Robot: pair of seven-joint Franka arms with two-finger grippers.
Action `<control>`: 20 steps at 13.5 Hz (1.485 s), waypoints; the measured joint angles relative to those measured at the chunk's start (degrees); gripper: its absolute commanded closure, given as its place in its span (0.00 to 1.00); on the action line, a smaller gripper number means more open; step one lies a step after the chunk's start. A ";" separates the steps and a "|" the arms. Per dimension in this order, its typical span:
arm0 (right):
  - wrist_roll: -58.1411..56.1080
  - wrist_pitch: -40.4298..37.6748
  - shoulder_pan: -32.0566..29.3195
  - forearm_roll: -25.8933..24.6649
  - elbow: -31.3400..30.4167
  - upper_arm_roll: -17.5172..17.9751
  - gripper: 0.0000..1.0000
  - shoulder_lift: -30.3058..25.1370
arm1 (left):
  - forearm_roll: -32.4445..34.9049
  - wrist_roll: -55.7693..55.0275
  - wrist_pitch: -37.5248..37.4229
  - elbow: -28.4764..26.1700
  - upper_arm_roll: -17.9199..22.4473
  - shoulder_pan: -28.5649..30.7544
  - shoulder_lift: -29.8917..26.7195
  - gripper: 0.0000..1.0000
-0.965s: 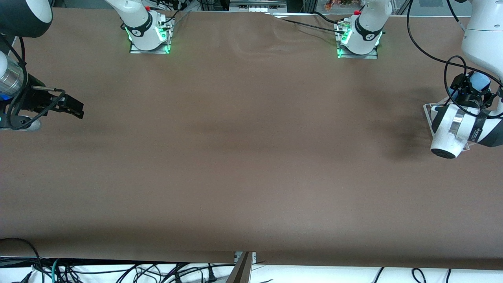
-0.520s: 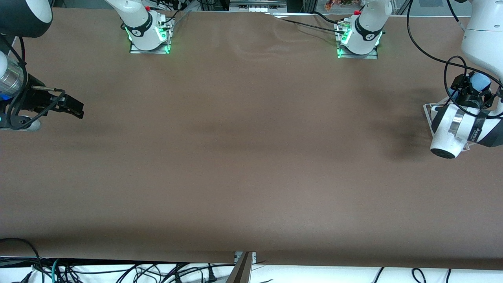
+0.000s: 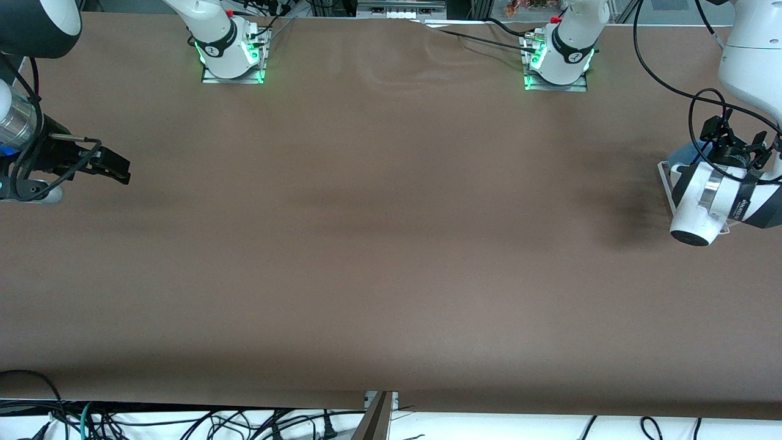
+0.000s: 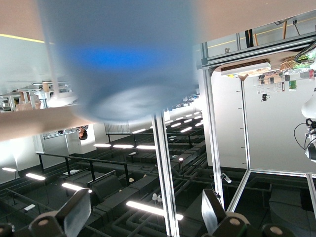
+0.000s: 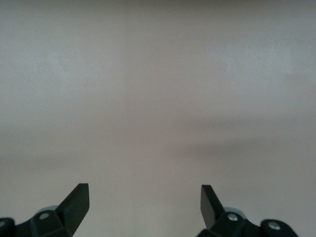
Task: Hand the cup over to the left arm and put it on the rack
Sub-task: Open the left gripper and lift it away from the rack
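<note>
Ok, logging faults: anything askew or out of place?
Nothing stands out. The cup rests at the rack's edge, mostly hidden by the open left hand above it; the right hand waits open over the table.

The front camera sits high and looks down on the whole brown table [image 3: 379,244], with the robot bases at 12 o'clock. The right wrist camera looks straight down from high over the bare table [image 5: 158,98], its fingertips at 6 o'clock. The left wrist camera points level across the room, with the cup [image 4: 123,59] very close at 11 o'clock.
</note>
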 measured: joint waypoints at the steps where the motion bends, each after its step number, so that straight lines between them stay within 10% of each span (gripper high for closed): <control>1: 0.00 0.00 0.00 0.00 0.00 0.00 0.00 0.00 | 0.00 0.00 0.00 0.01 0.00 0.00 0.00 0.00; 7: 0.00 0.00 0.00 0.02 0.00 0.00 0.00 0.00 | -0.60 0.04 -1.33 3.94 -0.84 -0.05 -0.37 0.00; 20: -0.02 0.00 -0.05 0.05 -0.01 0.00 0.00 0.00 | -22.33 -8.03 -9.21 44.72 -14.56 -10.37 -7.91 0.00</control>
